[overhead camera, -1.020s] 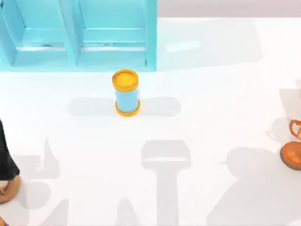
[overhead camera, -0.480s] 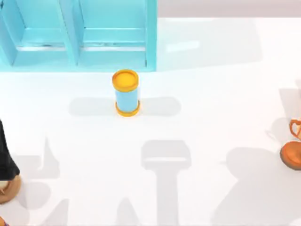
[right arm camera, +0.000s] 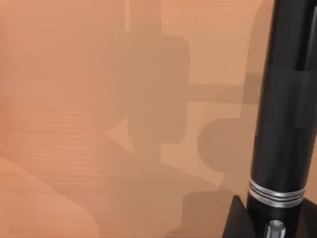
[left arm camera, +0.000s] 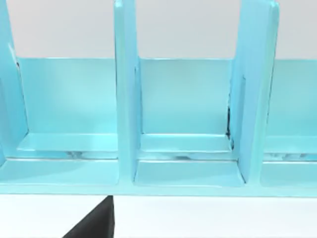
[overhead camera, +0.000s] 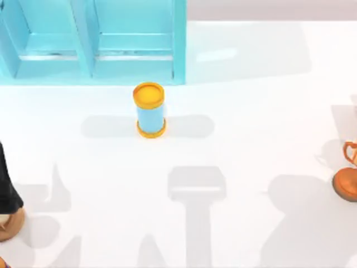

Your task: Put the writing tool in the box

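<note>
While the left arm [overhead camera: 6, 190] sits at the table's [overhead camera: 251, 111] left edge, cut off by the picture, the right arm is out of sight in the top view. A long, round, shiny black rod [right arm camera: 285, 114] with thin silver rings near one end shows in the right wrist view, over a brown, wood-like surface. It may be the pen or a bit of arm, so I cannot tell where the pen lies or which way it points. I cannot tell if the left gripper or the right gripper is holding anything. A smooth blue box [overhead camera: 134, 70] with dividing walls stands at the back left of the table. A blue can [overhead camera: 150, 110] with orange ends stands upright just in front of it.
</note>
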{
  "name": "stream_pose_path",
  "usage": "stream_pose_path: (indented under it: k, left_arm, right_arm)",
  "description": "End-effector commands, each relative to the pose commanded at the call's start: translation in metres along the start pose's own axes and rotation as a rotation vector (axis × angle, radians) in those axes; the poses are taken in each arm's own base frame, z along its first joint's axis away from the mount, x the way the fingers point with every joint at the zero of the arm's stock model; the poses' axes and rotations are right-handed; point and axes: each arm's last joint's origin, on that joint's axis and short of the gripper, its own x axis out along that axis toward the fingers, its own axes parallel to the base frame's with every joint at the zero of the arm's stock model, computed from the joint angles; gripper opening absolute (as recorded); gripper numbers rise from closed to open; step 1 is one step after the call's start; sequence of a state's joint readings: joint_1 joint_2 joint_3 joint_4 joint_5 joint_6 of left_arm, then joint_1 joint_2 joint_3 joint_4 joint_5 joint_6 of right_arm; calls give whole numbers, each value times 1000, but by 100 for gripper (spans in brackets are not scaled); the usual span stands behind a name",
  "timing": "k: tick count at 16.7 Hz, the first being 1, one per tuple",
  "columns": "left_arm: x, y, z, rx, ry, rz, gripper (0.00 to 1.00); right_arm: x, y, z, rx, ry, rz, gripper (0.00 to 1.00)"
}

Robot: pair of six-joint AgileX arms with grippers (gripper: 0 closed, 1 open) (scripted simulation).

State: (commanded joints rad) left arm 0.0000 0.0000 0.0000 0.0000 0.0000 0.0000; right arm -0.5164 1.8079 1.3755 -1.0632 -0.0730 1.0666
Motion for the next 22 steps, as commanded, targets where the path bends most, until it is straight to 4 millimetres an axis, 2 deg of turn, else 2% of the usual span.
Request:
stream_pose_path:
  k: [7, 12, 22]
  left_arm:
    - [0, 0, 0, 0, 0, 0, 100]
    - [0, 0, 0, 0, 0, 0, 100]
    - [0, 0, 0, 0, 0, 0, 100]
  right_arm:
    - [23, -2, -8, 3, -1, -2, 0]
    - [24, -2, -9, 5, 0, -3, 0]
    - [24, -2, -9, 5, 0, -3, 75]
